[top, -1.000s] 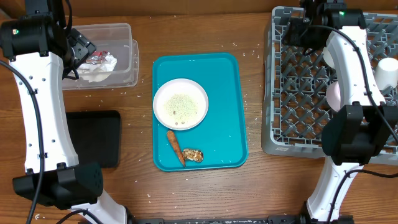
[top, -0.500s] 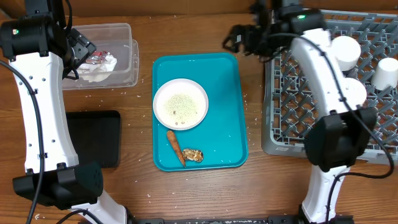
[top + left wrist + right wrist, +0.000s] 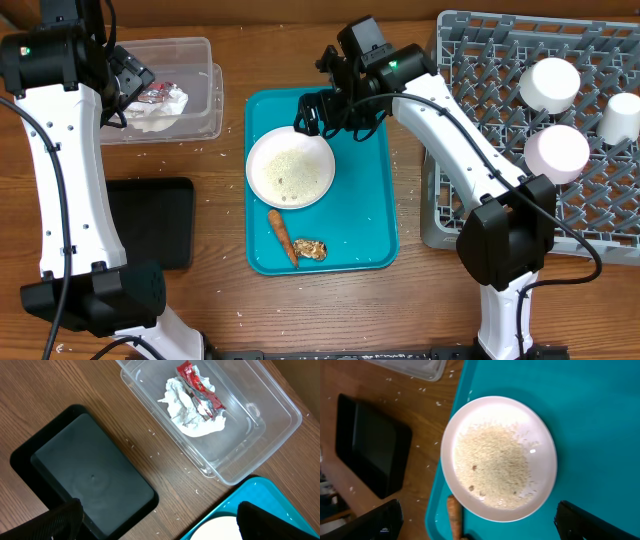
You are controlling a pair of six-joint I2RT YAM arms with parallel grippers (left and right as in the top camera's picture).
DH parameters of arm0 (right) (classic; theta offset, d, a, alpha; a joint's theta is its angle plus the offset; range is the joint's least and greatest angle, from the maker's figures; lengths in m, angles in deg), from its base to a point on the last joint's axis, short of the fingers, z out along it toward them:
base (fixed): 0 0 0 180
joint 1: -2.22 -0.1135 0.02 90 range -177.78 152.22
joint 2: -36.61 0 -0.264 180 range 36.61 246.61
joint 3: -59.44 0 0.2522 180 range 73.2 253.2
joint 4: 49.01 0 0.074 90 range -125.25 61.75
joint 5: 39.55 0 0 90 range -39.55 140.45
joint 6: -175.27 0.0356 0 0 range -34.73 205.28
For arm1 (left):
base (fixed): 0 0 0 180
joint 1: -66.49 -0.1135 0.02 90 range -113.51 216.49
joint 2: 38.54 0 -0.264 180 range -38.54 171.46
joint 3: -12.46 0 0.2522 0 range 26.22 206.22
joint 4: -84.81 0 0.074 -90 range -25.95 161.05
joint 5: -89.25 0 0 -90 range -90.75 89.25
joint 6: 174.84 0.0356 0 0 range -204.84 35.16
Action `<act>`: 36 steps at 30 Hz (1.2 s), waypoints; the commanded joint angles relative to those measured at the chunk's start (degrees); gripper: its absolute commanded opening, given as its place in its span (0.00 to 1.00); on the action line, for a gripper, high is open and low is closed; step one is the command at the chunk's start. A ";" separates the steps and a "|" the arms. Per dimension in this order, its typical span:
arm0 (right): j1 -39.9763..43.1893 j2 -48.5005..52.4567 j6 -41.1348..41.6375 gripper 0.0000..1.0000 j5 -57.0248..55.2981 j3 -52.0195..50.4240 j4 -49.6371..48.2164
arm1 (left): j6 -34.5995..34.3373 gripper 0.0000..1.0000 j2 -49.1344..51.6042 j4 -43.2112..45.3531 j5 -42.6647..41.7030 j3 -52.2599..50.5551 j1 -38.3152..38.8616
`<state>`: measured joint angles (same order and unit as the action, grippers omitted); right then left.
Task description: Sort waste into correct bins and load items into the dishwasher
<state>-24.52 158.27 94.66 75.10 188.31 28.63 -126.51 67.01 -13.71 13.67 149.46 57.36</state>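
A white plate (image 3: 290, 167) holding rice grains lies on the teal tray (image 3: 362, 200). My right gripper (image 3: 315, 110) hovers open over the plate's far edge with nothing between its fingers. From the right wrist, the plate (image 3: 499, 457) fills the middle and the brown sausage stick (image 3: 454, 520) lies beside it. That stick (image 3: 282, 236) and a brown food lump (image 3: 311, 248) lie at the tray's near end. My left gripper (image 3: 160, 527) stands open and empty above the clear tub (image 3: 270, 415), which holds a crumpled napkin (image 3: 192, 422) and a red wrapper (image 3: 200, 390).
The black tray (image 3: 150, 220) lies left of the teal tray. The grey dish rack (image 3: 480, 150) fills the right side and holds a white cup (image 3: 550, 85), a pink bowl (image 3: 557, 152) and another cup (image 3: 620, 118). Loose rice grains dot the wood.
My right arm has swung left from the dish rack to above the plate on the teal tray, leaving the cup and pink bowl in the rack. The left arm has not moved.
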 commanded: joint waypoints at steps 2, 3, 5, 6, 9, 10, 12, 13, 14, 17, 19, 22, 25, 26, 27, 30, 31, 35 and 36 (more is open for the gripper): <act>4.22 -3.93 1.05 1.00 -6.19 2.69 0.02 | -0.76 1.00 0.09 -0.09 1.01 0.17 -0.07; 5.05 -4.61 1.42 1.00 -7.67 3.39 0.15 | -0.74 1.00 0.09 -0.09 1.03 0.17 -0.07; 7.78 -6.97 5.42 1.00 -14.69 4.66 0.31 | -0.76 1.00 0.09 -0.09 1.01 0.17 -0.07; 9.92 -8.72 8.74 1.00 -20.57 4.83 0.26 | -0.74 1.00 0.09 -0.11 1.01 0.17 -0.04; 17.18 -12.26 10.60 1.00 -33.33 4.87 0.28 | -0.79 1.00 0.09 0.09 0.59 0.17 0.15; 20.90 -12.94 10.58 1.00 -37.35 4.87 0.37 | -0.79 1.00 0.09 0.11 -0.61 0.17 0.15; 25.99 -12.96 10.58 1.00 -39.17 4.87 1.70 | -0.79 1.00 0.09 0.17 -3.91 0.17 0.15; 29.00 -12.66 10.62 1.00 -38.51 4.87 2.97 | -0.83 1.00 0.09 0.68 -5.55 0.17 0.15; 30.62 -12.50 10.62 1.00 -37.94 4.87 3.06 | -0.83 1.00 0.09 1.36 -7.28 0.17 0.15; 36.26 -12.20 10.58 1.00 -37.48 4.87 2.62 | 1.99 1.00 0.09 0.15 -19.15 0.13 0.37; 39.45 -12.20 10.58 1.00 -37.48 4.87 2.60 | 11.30 0.97 0.20 1.33 -30.29 -0.66 2.38; 42.27 -12.20 10.58 1.00 -37.46 4.87 2.62 | 17.33 0.96 0.20 0.37 -33.03 -2.73 8.74; 43.25 -12.20 10.58 1.00 -37.46 4.87 2.62 | 19.15 0.98 0.20 0.52 -29.88 -6.36 17.11; 43.28 -12.20 10.58 1.00 -37.46 4.87 2.62 | 18.69 1.00 0.20 1.18 -28.09 -7.87 19.87; 43.25 -12.20 10.58 1.00 -37.46 4.87 2.62 | 17.77 1.00 0.20 2.60 -25.73 -10.01 23.02; 43.25 -12.20 10.58 1.00 -37.46 4.87 2.64 | 13.29 1.00 0.20 10.03 -19.43 -18.27 31.71; 43.25 -12.20 10.58 1.00 -37.46 4.87 2.64 | 11.06 1.00 0.26 13.86 -18.47 -22.08 34.75; 43.25 -12.20 10.58 1.00 -37.46 4.87 2.64 | 8.09 1.00 2.38 24.94 -16.11 -30.45 41.38; 43.25 -12.20 10.58 1.00 -37.46 4.87 2.64 | 7.10 0.97 3.32 25.68 -15.04 -30.97 41.83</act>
<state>18.95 146.16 104.76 38.07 192.59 31.45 -115.12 67.93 9.86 -6.18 121.39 96.77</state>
